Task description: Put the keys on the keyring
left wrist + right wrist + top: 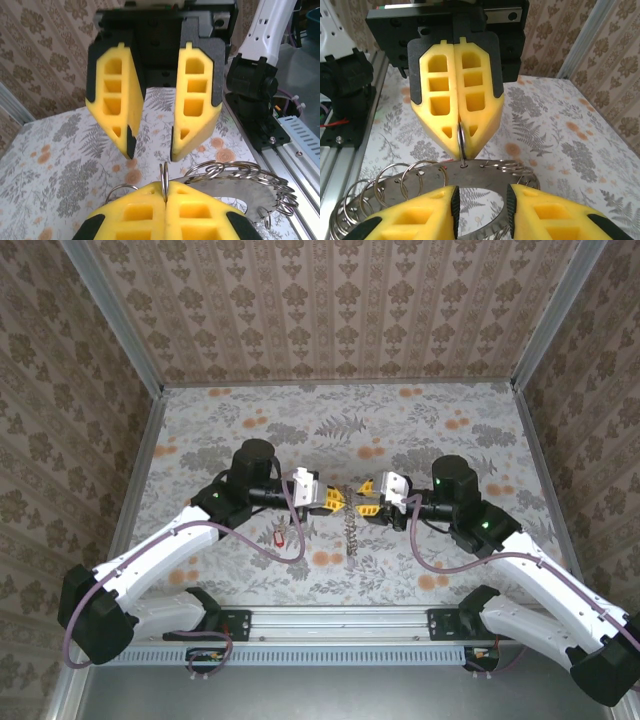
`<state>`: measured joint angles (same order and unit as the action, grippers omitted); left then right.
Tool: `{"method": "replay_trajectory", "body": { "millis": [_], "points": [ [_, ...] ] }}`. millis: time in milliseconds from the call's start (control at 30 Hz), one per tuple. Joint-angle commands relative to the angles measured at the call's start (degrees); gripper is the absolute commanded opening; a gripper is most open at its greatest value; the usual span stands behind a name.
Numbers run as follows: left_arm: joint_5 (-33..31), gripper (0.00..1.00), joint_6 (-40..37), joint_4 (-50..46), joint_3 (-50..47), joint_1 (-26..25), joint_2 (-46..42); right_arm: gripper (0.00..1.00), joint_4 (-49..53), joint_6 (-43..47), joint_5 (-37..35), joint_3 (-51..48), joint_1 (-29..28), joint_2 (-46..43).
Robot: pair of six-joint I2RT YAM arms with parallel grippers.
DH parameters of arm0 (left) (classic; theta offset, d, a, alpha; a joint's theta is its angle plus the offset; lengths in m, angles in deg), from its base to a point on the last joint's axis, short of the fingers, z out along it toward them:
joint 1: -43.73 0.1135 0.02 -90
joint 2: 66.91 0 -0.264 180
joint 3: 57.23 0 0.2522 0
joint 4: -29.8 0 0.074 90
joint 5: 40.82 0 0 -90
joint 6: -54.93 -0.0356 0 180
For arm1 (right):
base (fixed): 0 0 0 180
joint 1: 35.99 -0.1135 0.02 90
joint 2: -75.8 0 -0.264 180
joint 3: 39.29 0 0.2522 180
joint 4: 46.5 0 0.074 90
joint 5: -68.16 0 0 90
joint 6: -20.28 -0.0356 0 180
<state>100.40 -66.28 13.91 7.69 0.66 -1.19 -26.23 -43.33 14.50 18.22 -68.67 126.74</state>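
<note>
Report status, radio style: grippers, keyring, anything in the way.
Left gripper shut on a small steel split ring of the grey metal keyring. Right gripper open, facing it. Red-headed key loose on table beside purple cable.

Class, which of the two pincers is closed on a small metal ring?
The left pincer: its yellow fingers pinch the small metal ring; the right pincer's stand apart.

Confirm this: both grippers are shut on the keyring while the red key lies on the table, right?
Only the left gripper is shut on the keyring; the right wrist view shows the right gripper open. The red key does lie on the table.
</note>
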Motion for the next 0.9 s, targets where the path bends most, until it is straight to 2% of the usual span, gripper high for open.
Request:
{"method": "replay_trajectory", "body": {
  "millis": [0, 333, 500, 867],
  "points": [
    [4.2, 0.0, 1.0, 4.6, -0.2, 0.3, -0.9, 0.33, -6.4, -4.2, 5.8, -0.7, 0.3, -0.6],
    [4.9, 0.0, 4.0, 8.8, -0.7, 0.4, -0.4, 0.18, -7.7, -4.8, 7.8, -0.1, 0.3, 0.5],
    [5.7, 0.0, 5.0, 10.2, -0.6, 0.2, 0.0, 0.21, -7.5, -4.7, 8.1, -0.2, 0.2, 1.1],
    [7.5, 0.0, 7.4, 14.6, -0.9, -0.7, 1.8, 0.21, -7.6, -4.3, 8.2, -0.2, 0.1, 1.7]
  ]
}}
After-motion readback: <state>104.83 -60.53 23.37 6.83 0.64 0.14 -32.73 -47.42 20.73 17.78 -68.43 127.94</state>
